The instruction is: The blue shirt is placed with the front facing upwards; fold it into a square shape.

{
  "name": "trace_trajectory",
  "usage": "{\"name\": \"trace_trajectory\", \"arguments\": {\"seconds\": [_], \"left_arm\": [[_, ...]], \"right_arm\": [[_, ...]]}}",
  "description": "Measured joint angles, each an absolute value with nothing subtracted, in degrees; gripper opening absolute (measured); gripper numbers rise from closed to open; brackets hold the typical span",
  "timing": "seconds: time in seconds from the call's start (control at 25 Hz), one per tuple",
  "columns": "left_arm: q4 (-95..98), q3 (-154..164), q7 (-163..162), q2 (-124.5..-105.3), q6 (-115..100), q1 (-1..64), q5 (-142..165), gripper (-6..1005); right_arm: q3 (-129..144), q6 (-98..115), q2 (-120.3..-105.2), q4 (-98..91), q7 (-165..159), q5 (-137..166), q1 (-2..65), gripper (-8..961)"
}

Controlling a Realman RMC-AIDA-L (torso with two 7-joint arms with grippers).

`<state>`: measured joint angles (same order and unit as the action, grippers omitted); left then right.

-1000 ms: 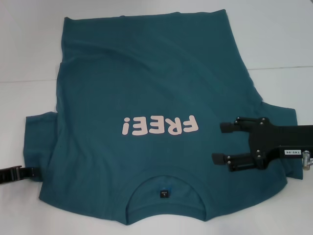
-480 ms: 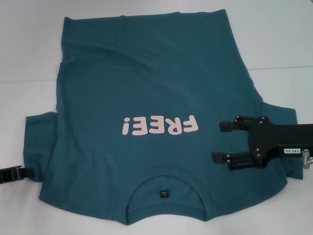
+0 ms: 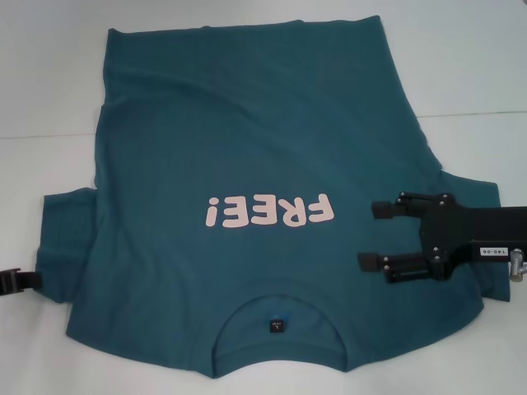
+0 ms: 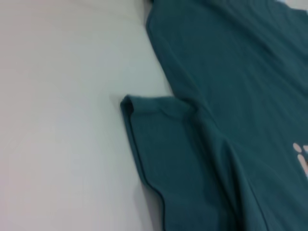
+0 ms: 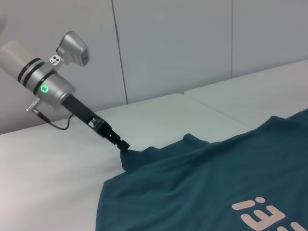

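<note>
The blue shirt (image 3: 255, 206) lies flat, front side up, on a white table (image 3: 469, 66). Its collar is nearest the robot and its hem is farthest. A small dark neck label (image 3: 277, 326) sits inside the collar; its print is too small to read. Beyond the collar, off-white chest lettering (image 3: 270, 212) reads "FREE!", seen upside down from the head view.

The right gripper (image 3: 372, 234) hovers over the shirt near the right shoulder, beside the lettering. Its two black fingers (image 3: 384, 209) are spread apart with nothing between them. A white tag (image 3: 491, 251) on the gripper body carries printed characters; the reading appears to be "140-06" but is not certain.

The left gripper (image 3: 33, 279) is at the outer edge of the shirt's left sleeve (image 3: 66, 239). In the right wrist view its tip (image 5: 126, 147) meets the sleeve edge, where the cloth rises slightly. Its fingers are closed on the cloth.

The far half of the shirt is plain.
</note>
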<state>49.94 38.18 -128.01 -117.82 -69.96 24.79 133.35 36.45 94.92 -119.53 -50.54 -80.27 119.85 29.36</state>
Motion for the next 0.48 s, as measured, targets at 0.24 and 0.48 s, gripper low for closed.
{"name": "trace_trajectory", "arguments": {"seconds": [0.24, 0.48], "left_arm": [[55.34, 36.62, -128.63, -118.05, -73.19, 23.86, 132.99, 15], [58.6, 34.62, -128.7, -118.35, -76.28, 23.68, 132.68, 15]], "right_arm": [[36.0, 94.92, -119.53, -50.54, -80.58, 119.78, 29.35, 945], [35.68, 94.94, -119.53, -50.61, -81.03, 118.46, 29.05, 944]]}}
